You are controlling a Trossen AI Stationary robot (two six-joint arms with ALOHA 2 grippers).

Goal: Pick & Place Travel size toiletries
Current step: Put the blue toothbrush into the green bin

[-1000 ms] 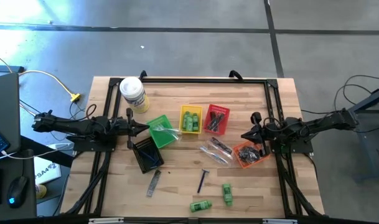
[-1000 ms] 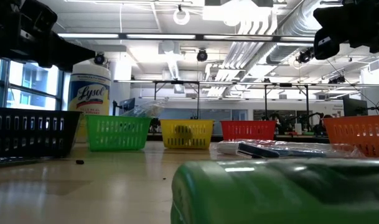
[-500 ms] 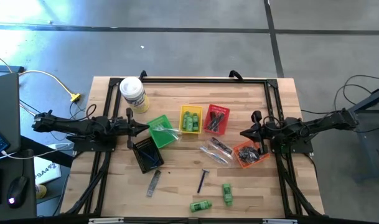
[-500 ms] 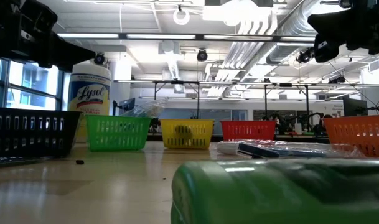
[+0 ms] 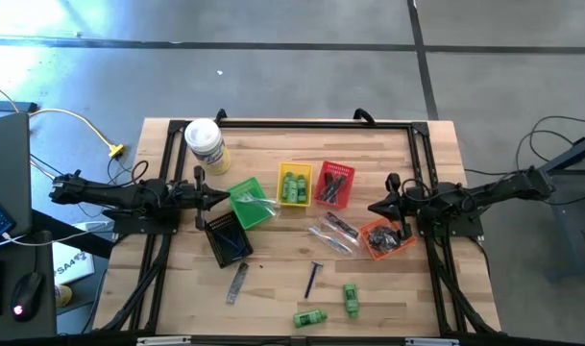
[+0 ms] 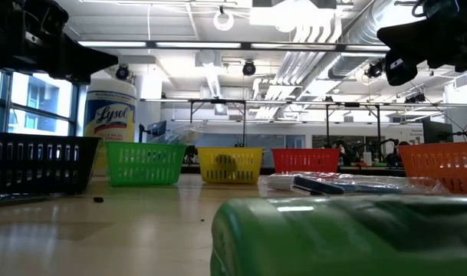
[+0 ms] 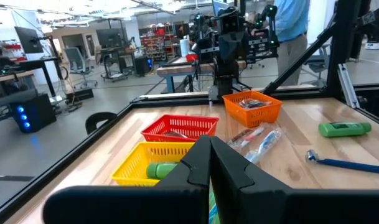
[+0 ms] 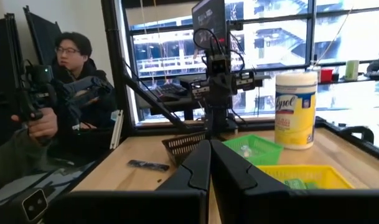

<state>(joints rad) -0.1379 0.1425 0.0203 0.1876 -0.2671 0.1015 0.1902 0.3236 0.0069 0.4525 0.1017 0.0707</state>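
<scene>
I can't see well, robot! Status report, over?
Left gripper and right gripper shut, empty, above table. Two green mini bottles, blue razor loose on table. Nothing blocking.

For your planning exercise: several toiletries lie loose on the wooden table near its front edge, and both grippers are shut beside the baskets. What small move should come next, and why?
Probably the right gripper should open and swing toward the dark blue razor. It is shut and empty near the orange basket, and the razor lies loose on the wooden table, beside the two bright green mini bottles. The left gripper waits shut by the green basket.
</scene>
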